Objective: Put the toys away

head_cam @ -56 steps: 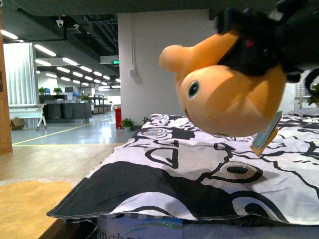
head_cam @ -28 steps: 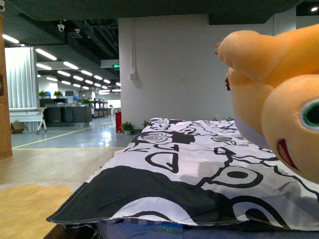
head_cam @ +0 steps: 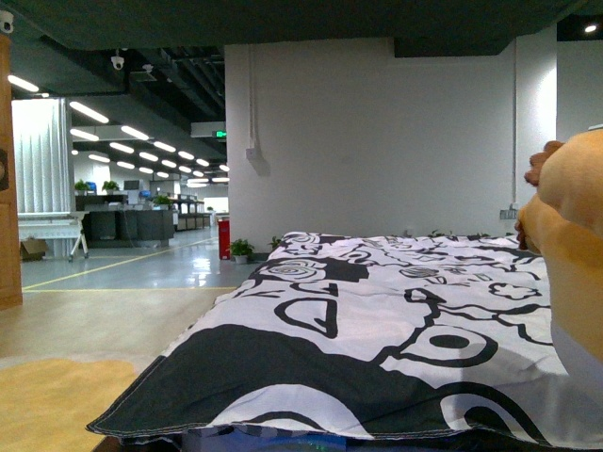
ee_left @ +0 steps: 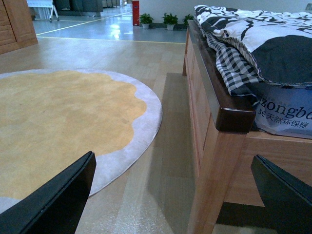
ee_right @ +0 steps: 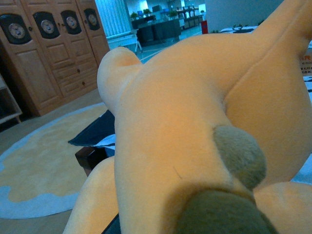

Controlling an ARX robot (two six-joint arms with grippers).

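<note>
The orange plush toy shows only as a rounded edge at the far right of the front view, above the bed. In the right wrist view the toy fills nearly the whole picture, with two grey-brown spikes close to the camera. My right gripper is shut on the toy and hidden by its body. My left gripper hangs low over the floor beside the bed's corner post. It is open, with its two black fingers wide apart and nothing between them.
A bed with a black-and-white patterned duvet spreads ahead, on a wooden frame. A round yellow rug with a pale border lies on the wood floor to the left. Wooden wardrobes stand beyond the rug.
The plush toy has moved right across the front view, from filling the upper right to showing only at the right edge. The black gripper on it is no longer in that view.
</note>
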